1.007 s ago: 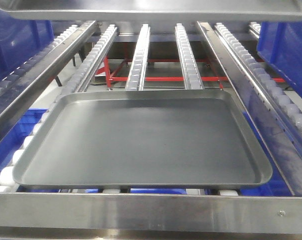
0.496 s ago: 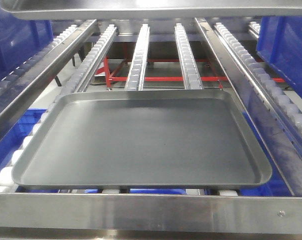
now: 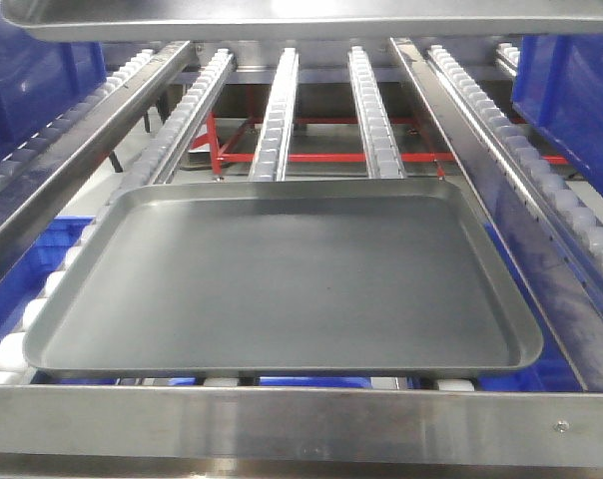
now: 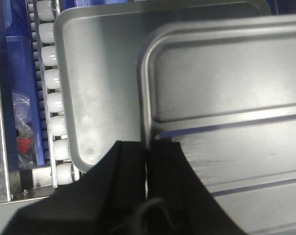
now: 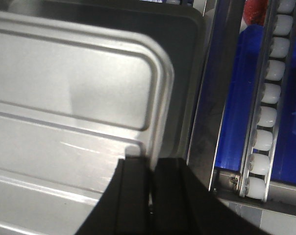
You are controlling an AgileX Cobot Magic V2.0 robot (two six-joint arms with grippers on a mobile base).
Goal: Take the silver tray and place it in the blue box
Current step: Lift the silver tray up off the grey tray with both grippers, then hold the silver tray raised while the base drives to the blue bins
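The silver tray, shiny with long ridges in its bottom, hangs above a larger dull-grey tray. My left gripper is shut on the silver tray's left rim. My right gripper is shut on its right rim. In the front view only the silver tray's near edge shows along the top, and neither gripper is visible there. A blue box stands at the right side of the rack.
The dull-grey tray rests on white roller rails between steel side rails. Another blue crate stands at the left. A steel front bar crosses the bottom. Blue bins lie below the rollers.
The silver tray's edge at the top of the front view has hardly shifted. The grey tray has not moved.
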